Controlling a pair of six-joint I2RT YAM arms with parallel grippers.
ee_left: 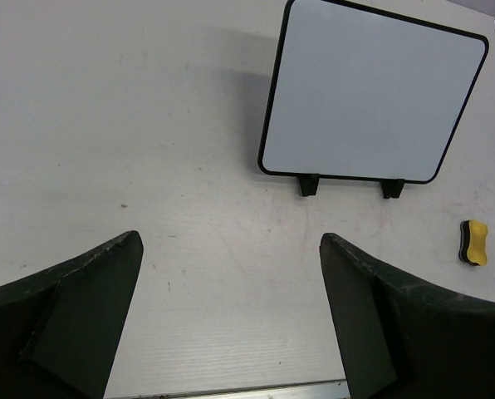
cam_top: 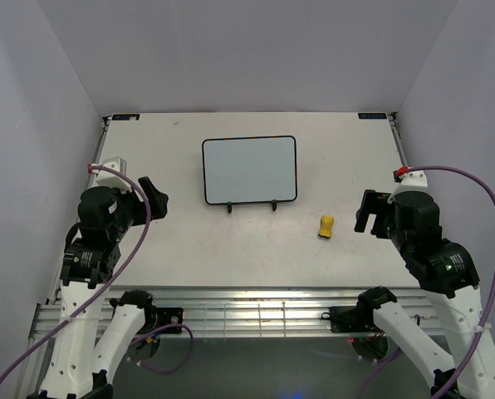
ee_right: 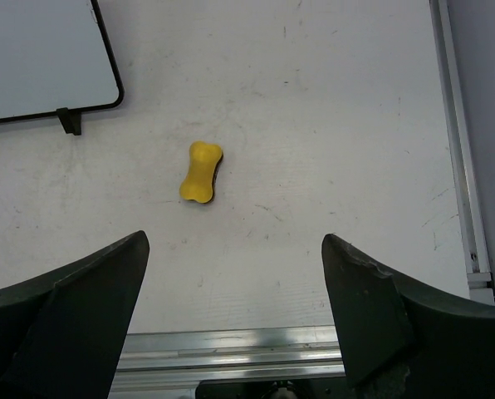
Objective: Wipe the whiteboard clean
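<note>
The whiteboard [cam_top: 249,169] leans on its black wire stand in the middle of the table; its face shows no writing. It also shows in the left wrist view [ee_left: 372,91] and partly in the right wrist view [ee_right: 40,58]. The yellow eraser [cam_top: 326,226] lies on the table to the right of the board, and shows in the right wrist view [ee_right: 202,172] and the left wrist view [ee_left: 473,242]. My left gripper [cam_top: 154,198] is open and empty, left of the board. My right gripper [cam_top: 366,211] is open and empty, right of the eraser.
The black stand feet [cam_top: 252,206] stick out in front of the board. A metal rail [cam_top: 256,303] runs along the table's near edge, and another [ee_right: 459,141] along its right edge. Grey walls enclose the table on three sides.
</note>
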